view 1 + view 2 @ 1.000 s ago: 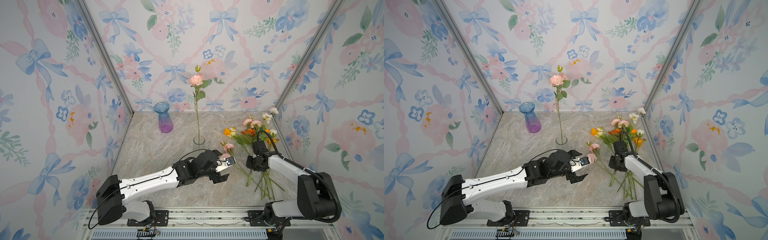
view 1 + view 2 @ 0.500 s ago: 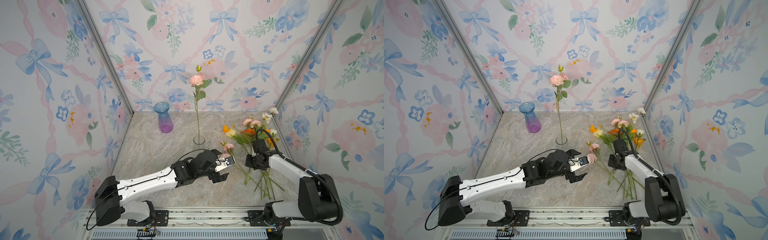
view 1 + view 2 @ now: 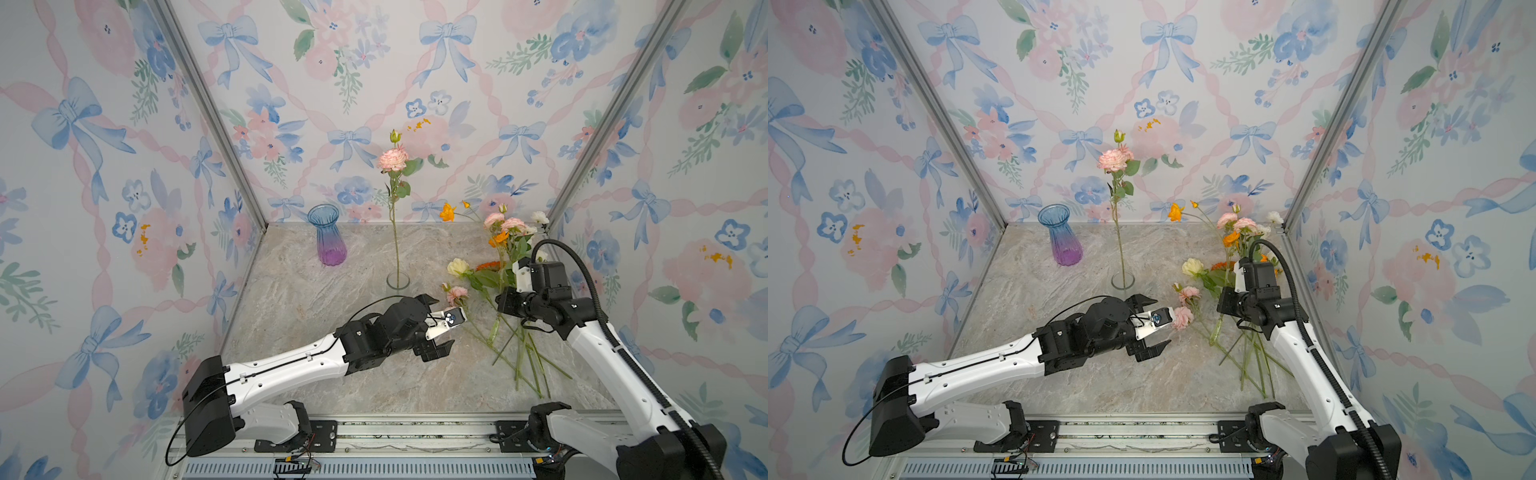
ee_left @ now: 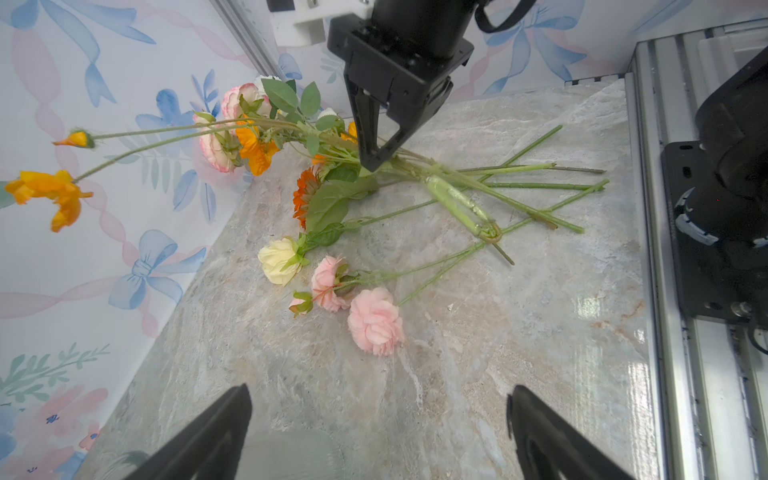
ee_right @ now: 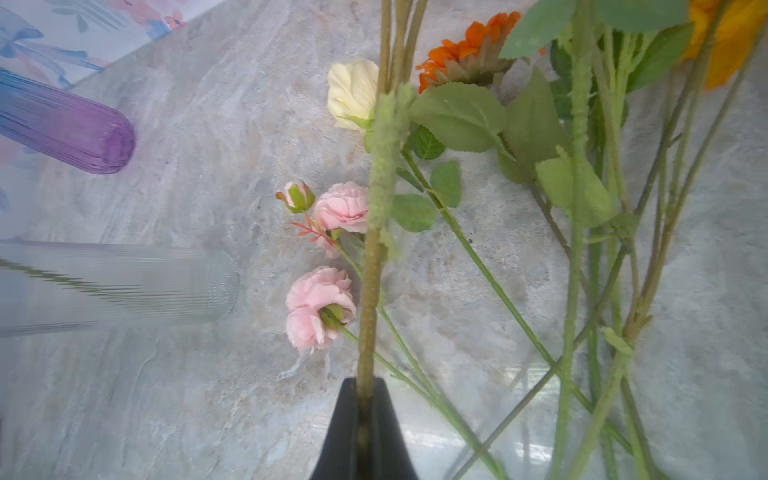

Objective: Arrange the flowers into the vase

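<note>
Only one stem is placed so far: a pink ruffled flower (image 3: 392, 160) stands upright in the narrow clear ribbed glass vase (image 3: 397, 281) at the middle of both top views, while the blue-to-purple fluted glass vase (image 3: 330, 241) at the back left holds nothing. The rest of the long green-stemmed artificial flowers (image 4: 332, 203), with pink, orange, cream and white blooms, lie heaped on the marbled grey bench (image 3: 291, 291) at the right of the frame, stems fanned toward the front rail. My right claw (image 4: 372, 158) is pinched fully closed on one tan-green stem (image 5: 370, 291) in that heap; in the left wrist view its orange heads seem to hang clear of the bench. My left claw (image 3: 443, 321) is spread as wide as it goes and holds nothing, hovering just beside a loose pink bloom (image 4: 376, 322) lying on the bench. I judge the job barely begun: nearly every flower has yet to reach a vase.
</note>
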### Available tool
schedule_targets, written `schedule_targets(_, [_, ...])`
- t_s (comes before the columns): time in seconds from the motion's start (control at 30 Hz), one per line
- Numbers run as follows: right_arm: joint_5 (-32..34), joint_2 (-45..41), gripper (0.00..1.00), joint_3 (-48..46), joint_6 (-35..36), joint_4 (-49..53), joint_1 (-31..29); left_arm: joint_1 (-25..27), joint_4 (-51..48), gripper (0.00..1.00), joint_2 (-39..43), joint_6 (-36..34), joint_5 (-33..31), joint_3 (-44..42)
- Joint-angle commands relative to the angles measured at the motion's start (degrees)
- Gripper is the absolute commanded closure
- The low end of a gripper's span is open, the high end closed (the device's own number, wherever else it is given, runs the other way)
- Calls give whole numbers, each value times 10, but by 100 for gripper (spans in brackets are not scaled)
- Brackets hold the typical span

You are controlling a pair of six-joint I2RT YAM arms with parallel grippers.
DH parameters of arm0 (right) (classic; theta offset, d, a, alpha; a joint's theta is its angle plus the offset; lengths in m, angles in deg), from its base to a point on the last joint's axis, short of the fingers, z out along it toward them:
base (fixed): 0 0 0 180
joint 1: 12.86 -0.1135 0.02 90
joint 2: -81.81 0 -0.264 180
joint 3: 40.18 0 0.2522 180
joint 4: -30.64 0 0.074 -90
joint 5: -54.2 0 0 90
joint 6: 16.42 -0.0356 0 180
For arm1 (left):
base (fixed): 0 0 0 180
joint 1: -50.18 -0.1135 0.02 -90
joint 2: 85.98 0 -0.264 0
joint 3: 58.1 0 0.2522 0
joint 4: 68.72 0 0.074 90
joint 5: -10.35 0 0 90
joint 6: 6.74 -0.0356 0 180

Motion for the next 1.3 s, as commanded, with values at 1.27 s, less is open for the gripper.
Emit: schedule_targets(1.27, [-300, -103, 100, 85, -144, -212, 87, -44, 30, 2, 58, 8, -16, -16])
